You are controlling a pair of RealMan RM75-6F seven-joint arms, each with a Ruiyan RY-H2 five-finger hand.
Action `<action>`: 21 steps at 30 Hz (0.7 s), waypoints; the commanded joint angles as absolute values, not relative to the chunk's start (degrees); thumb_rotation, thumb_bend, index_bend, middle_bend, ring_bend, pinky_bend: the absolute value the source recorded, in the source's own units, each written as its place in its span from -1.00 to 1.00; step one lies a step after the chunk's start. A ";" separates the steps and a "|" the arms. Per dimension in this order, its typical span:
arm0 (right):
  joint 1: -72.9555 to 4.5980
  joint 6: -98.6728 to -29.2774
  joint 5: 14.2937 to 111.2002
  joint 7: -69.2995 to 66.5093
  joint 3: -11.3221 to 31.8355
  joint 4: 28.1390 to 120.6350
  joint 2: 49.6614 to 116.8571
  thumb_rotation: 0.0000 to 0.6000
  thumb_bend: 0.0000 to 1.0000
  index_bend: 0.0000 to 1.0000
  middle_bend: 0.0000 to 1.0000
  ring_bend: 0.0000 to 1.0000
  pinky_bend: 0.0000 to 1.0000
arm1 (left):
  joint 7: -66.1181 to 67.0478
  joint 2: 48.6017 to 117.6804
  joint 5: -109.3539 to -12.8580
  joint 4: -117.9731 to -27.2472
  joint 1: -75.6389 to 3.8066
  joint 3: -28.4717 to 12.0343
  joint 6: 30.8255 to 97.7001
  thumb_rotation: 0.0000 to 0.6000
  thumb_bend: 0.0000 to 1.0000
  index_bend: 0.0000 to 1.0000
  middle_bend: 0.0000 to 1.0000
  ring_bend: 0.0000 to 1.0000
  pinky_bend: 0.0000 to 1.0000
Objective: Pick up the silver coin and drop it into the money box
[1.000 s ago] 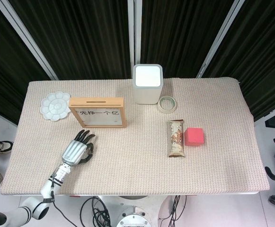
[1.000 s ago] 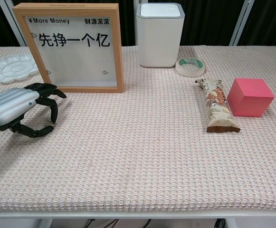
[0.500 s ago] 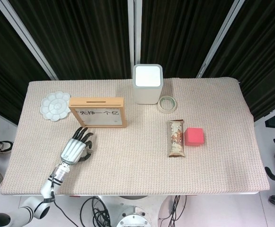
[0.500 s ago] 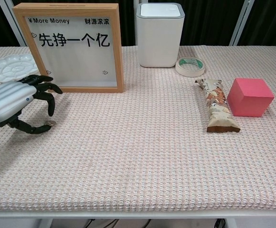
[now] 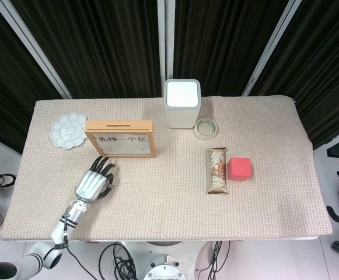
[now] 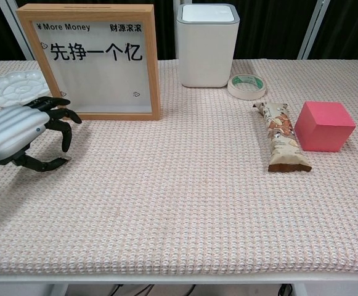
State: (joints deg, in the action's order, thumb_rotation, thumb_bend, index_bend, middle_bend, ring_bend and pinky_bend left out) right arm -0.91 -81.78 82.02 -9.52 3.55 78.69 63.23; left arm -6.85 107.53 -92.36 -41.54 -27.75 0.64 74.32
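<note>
Seen from above, a beige woven table [image 5: 157, 204] carries a wooden-framed money box [image 5: 120, 139] standing upright. Just in front of it the left robot hand [image 5: 95, 182] hovers low with fingers curled downward; whether it holds a coin is too small to tell.

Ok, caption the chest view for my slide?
Left hand hovers, fingers curled, before the wooden money box on the woven table.
</note>
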 commanded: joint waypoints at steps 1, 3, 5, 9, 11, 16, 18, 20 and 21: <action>-0.97 -81.70 82.04 -9.47 3.55 78.73 63.21 1.00 -0.57 -1.00 -1.00 -1.00 -1.00 | -6.68 107.47 -92.34 -41.58 -27.83 0.66 74.23 1.00 -0.38 0.14 -0.59 -1.00 -1.00; -1.03 -81.55 82.05 -9.43 3.51 78.75 63.20 1.00 -0.58 -1.00 -1.00 -1.00 -1.00 | -6.50 107.38 -92.30 -41.71 -27.89 0.70 74.07 1.00 -0.37 0.15 -0.59 -1.00 -1.00; -1.08 -81.45 82.09 -9.45 3.48 78.78 63.19 1.00 -0.58 -1.00 -1.00 -1.00 -1.00 | -6.36 107.29 -92.22 -41.87 -27.96 0.72 73.84 1.00 -0.35 0.16 -0.59 -1.00 -1.00; -1.11 -81.41 82.11 -9.46 3.47 78.87 63.12 1.00 -0.58 -1.00 -1.00 -1.00 -1.00 | -6.28 107.21 -92.05 -42.11 -28.08 0.76 73.35 1.00 -0.32 0.17 -0.59 -1.00 -1.00; -1.11 -81.37 82.08 -9.48 3.46 78.89 63.06 1.00 -0.58 -1.00 -1.00 -1.00 -1.00 | -6.28 107.25 -91.96 -42.12 -28.12 0.75 73.18 1.00 -0.31 0.17 -0.59 -1.00 -1.00; -1.10 -81.29 81.86 -9.65 3.55 78.73 63.04 1.00 -0.58 -1.00 -1.00 -1.00 -1.00 | -6.19 107.29 -91.76 -42.26 -28.25 0.73 72.79 1.00 -0.28 0.20 -0.58 -1.00 -1.00; -1.15 -81.25 81.88 -9.74 3.56 78.60 63.14 1.00 -0.58 -1.00 -1.00 -1.00 -1.00 | -6.31 107.14 -91.65 -42.57 -28.26 0.70 72.68 1.00 -0.27 0.21 -0.58 -1.00 -1.00; -1.17 -81.20 81.93 -9.76 3.52 78.55 63.18 1.00 -0.57 -1.00 -1.00 -1.00 -1.00 | -6.45 106.93 -91.57 -42.98 -28.25 0.64 72.69 1.00 -0.27 0.21 -0.58 -1.00 -1.00; -1.18 -81.15 81.91 -9.75 3.51 78.52 63.20 1.00 -0.58 -1.00 -1.00 -1.00 -1.00 | -6.49 106.77 -91.53 -43.28 -28.25 0.62 72.70 1.00 -0.27 0.21 -0.58 -1.00 -1.00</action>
State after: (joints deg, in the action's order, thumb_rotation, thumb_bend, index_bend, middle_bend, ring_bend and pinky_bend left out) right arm -1.18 -81.15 81.91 -9.76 3.51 78.52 63.20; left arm -6.43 106.89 -91.58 -43.10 -28.25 0.65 72.70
